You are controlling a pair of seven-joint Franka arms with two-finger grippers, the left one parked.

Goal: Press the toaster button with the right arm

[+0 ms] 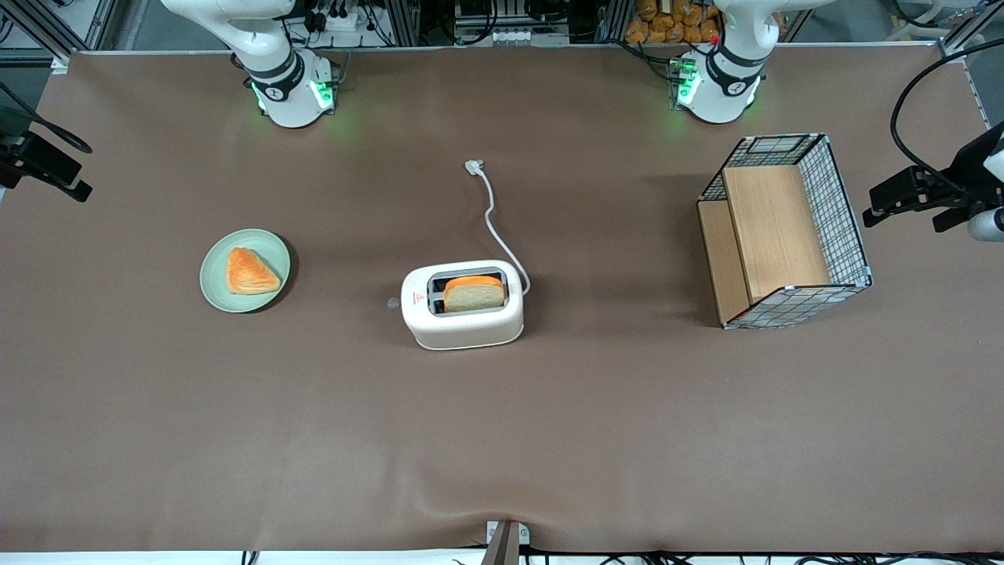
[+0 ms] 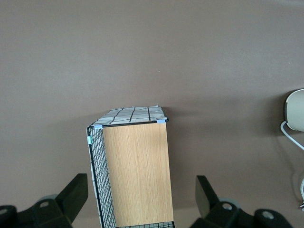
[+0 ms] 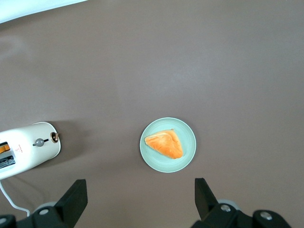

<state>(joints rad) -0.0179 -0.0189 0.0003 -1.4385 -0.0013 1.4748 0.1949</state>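
The brown counter (image 1: 235, 439) carried a wire-and-wood basket (image 1: 784, 231) toward the parked arm's end. The cream-white two-slot toaster (image 1: 463, 314) stood mid-counter, bread slice (image 1: 474, 294) in one slot. The black two-finger jaws (image 3: 142, 202) hung spread above the pale green plate (image 3: 185, 154), well apart from the small grey round button (image 3: 40, 141).

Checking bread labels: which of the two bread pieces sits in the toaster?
The square slice, standing upright in a slot of the toaster. The triangular pastry lies flat on the green plate, under the open tool.
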